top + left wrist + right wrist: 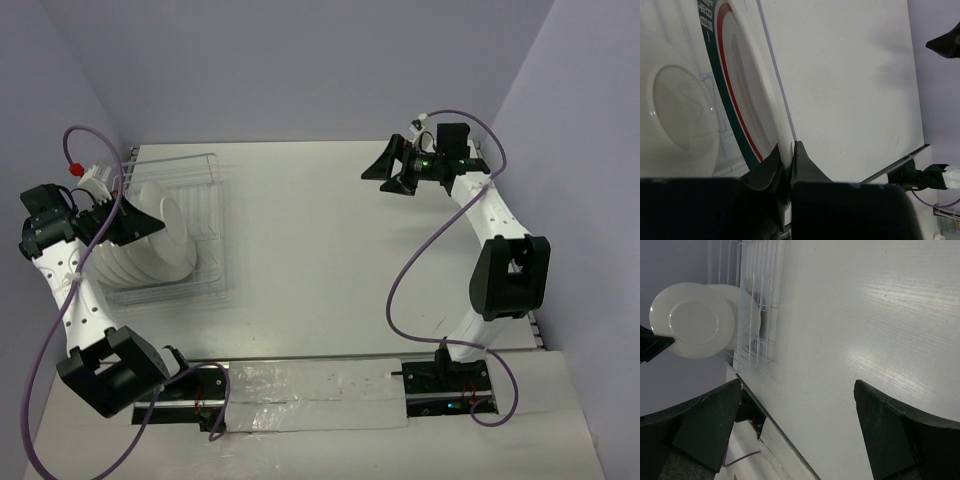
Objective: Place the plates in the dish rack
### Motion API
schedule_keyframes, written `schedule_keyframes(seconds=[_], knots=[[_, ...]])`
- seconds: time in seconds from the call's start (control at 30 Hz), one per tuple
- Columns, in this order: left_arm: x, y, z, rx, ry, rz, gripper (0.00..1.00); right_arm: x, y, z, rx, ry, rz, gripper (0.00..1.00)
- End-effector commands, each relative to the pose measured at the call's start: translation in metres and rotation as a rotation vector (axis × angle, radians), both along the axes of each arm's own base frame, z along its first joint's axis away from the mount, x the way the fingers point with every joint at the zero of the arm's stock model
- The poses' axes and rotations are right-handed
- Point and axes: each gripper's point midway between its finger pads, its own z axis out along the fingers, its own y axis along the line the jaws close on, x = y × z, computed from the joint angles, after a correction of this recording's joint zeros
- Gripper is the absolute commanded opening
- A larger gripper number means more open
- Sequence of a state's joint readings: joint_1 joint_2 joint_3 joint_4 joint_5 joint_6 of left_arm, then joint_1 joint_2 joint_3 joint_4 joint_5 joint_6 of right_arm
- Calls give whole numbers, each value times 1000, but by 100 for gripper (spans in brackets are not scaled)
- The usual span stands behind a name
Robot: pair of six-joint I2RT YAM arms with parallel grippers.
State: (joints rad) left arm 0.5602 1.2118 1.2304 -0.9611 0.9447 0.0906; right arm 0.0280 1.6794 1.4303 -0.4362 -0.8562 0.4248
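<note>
Top view: left gripper (143,224) sits over the rack (208,200), closed tight on the rim of a plate (172,238) that is held up higher than the other plates (135,268). Right gripper (392,168) is well apart from the rack, spread wide and empty.

Left wrist: fingers (771,162) pinch the teal-rimmed plate's (742,100) edge.

Right wrist: jaws gape over bare table (840,315). The rack (760,305) and the held plate (692,320) are far off.
</note>
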Motion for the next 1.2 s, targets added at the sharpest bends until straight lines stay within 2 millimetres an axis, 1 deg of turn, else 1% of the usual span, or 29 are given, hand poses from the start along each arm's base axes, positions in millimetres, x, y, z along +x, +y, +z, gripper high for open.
schedule_keyframes(seconds=[0.0,0.17,0.4,0.5,0.53,0.6,0.63,0.7,0.77,0.8,0.83,0.87,0.9,0.93,0.97,1.0,1.07,1.1,1.13,1.17], knots=[[-2,-6,16,6,-90,-53,0,1,3,6,7,-25,25,100],[-2,-6,-2,-31,-41,-54,0,2,3,7,9,-25,26,100],[3,1,-26,-28,17,-33,0,1,2,6,3,-25,25,100],[4,5,-35,-14,36,-22,14,1,2,6,4,-23,26,100],[4,6,-37,-9,36,-20,27,1,2,6,5,-23,28,100],[5,9,-39,7,38,-11,38,0,2,6,4,-22,26,100],[6,10,-41,10,40,-9,48,0,2,7,4,-23,28,100],[8,14,-41,28,44,4,55,-1,2,10,3,-29,27,100],[13,22,-37,69,38,30,62,-1,1,10,-3,-34,26,100],[15,26,-33,87,31,41,69,-3,1,13,-7,-40,25,100],[20,31,-20,120,0,52,74,-3,0,14,-15,-49,23,100],[23,39,-15,160,-10,79,79,-3,-1,17,-22,-60,21,100],[26,44,-7,193,-28,99,89,-4,-2,18,-29,-65,19,100],[30,51,13,238,-76,123,94,-5,-3,20,-38,-77,16,100],[35,59,25,281,-108,152,97,-5,-5,23,-57,-99,8,100],[39,71,42,343,-135,204,99,-6,-7,25,-68,-110,4,100],[44,80,62,404,-176,243,99,-6,-11,31,-106,-154,-9,100],[47,89,77,452,-194,274,99,-7,-13,32,-119,-162,-15,100],[49,90,84,475,-206,282,99,-8,-15,34,-133,-179,-19,100],[52,87,89,490,-217,276,99,-11,-16,40,-151,-214,-16,100]])
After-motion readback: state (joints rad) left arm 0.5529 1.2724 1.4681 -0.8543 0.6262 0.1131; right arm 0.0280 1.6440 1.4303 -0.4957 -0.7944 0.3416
